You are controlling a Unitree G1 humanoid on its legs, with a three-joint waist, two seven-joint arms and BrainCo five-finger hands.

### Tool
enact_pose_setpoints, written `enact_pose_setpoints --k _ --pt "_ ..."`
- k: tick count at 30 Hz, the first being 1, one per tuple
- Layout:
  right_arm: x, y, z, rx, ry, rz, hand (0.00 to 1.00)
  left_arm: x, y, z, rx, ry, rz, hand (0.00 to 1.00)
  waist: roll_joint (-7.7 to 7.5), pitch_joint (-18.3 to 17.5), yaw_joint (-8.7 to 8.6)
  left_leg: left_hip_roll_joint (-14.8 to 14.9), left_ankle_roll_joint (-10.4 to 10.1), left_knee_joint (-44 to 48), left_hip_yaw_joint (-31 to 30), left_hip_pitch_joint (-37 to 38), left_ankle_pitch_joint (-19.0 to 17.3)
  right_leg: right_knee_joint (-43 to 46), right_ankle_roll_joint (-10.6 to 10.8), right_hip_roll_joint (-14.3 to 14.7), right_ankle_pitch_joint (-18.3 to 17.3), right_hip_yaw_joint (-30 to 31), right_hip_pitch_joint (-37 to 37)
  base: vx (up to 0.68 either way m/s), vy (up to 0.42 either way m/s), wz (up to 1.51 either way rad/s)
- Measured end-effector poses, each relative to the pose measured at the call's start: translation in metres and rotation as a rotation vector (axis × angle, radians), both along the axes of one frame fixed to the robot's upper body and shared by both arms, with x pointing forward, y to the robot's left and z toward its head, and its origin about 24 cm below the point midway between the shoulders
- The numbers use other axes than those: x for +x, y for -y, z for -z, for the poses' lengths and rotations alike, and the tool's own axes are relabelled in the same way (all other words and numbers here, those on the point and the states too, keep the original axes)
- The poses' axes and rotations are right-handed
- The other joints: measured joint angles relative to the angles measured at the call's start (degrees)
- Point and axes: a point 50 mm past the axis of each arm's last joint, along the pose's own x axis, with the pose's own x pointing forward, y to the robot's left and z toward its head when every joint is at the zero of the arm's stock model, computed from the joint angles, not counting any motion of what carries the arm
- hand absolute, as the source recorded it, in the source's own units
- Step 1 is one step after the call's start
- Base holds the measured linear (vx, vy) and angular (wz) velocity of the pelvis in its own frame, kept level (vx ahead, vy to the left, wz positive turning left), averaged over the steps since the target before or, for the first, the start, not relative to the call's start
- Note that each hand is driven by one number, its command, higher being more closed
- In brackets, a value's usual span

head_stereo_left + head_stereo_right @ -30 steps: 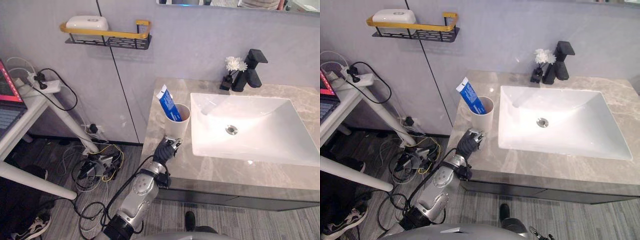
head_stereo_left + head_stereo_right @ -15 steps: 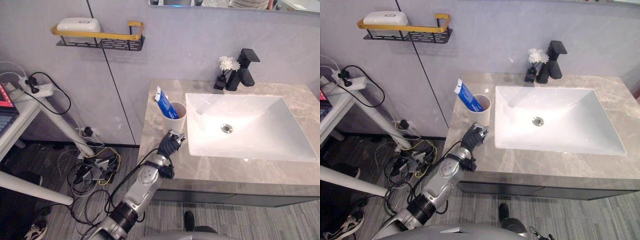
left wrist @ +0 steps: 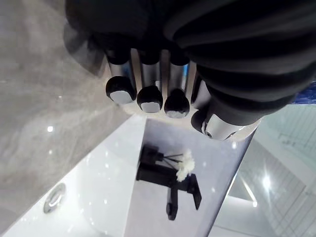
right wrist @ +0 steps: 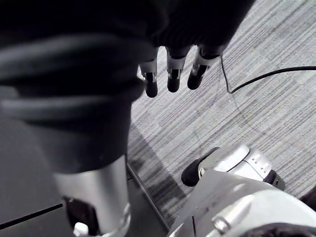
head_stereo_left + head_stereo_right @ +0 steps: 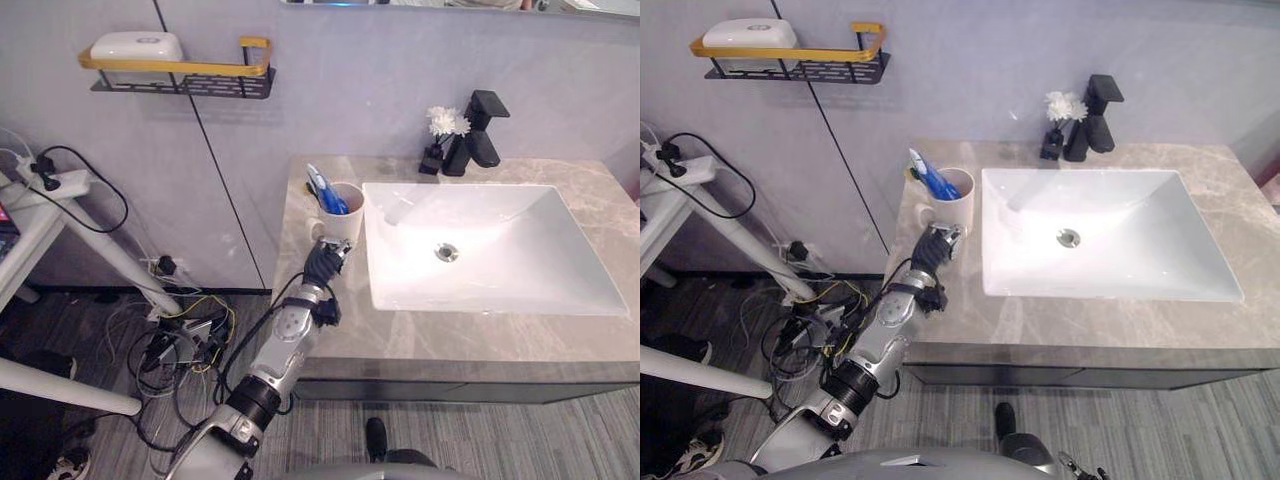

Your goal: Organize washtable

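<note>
The cup [image 5: 341, 207], with a blue tube [image 5: 329, 196] in it, stands at the left edge of the desk [image 5: 335, 335], just beside the sink [image 5: 520, 255]. We judge the step in hand to be pushing the cup. To do it well, we push low against its wall, keep it upright, and stay clear of the desk's edge. The left hand [image 5: 324, 264] sits just before the cup, fingers [image 3: 149, 89] closed, clamped on nothing; we cannot confirm contact. The right hand [image 4: 170, 74] hangs over the floor, fingers relaxed.

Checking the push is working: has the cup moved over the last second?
Yes. Against the sink, the cup has slid toward the back wall, now near the sink's rear left corner.
</note>
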Motion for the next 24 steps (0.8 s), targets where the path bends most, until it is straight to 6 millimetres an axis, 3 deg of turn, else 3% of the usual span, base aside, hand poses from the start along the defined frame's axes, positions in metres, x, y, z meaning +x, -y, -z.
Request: enact_pose_setpoints --k 14,24 --pt "0.001 0.0 0.0 0.001 0.012 0.032 0.0 0.024 -0.029 -0.012 -0.036 -0.008 -0.208 1.0 0.01 0.02 -0.5 -0.08 -0.05 -0.03 3.56 -0.01 -0.03 -0.01 0.05 0.6 0.55 3.18 -1.73 0.0 0.001 -0.12" --pt "0.004 0.001 -0.002 -0.004 0.029 0.029 0.0 0.039 -0.063 -0.023 -0.154 -0.018 -0.411 1.0 0.56 0.53 -1.12 -0.05 -0.34 -0.14 6.69 -0.18 -0.21 -0.01 0.03 1.37 1.26 6.03 -3.48 -0.01 -0.002 -0.15"
